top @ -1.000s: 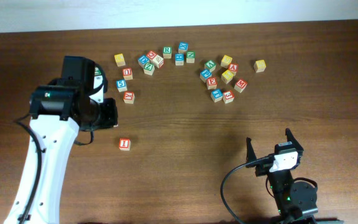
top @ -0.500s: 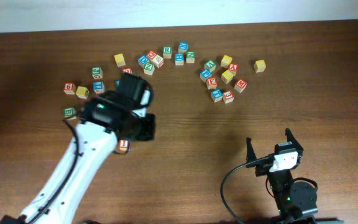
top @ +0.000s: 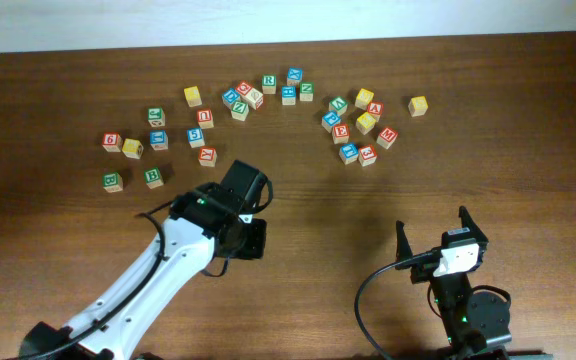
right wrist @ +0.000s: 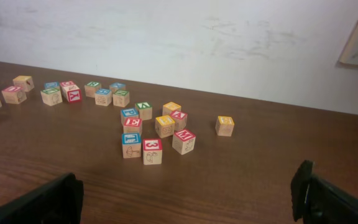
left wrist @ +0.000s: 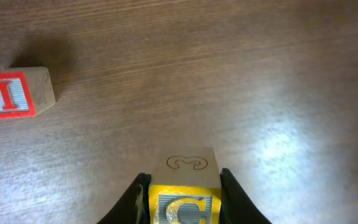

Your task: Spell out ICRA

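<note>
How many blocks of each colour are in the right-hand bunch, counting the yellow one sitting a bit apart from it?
Red-faced wooden cubes: 4
Yellow-faced wooden cubes: 3
Blue-faced wooden cubes: 2
Green-faced wooden cube: 1
Total: 10

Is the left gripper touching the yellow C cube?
Touching. The left wrist view shows both fingers of the left gripper flush against the yellow C cube.

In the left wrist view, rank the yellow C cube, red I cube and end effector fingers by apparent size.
1. yellow C cube, though closest to the camera
2. red I cube, farther away; true sizes may match
3. end effector fingers, only slivers showing
</note>
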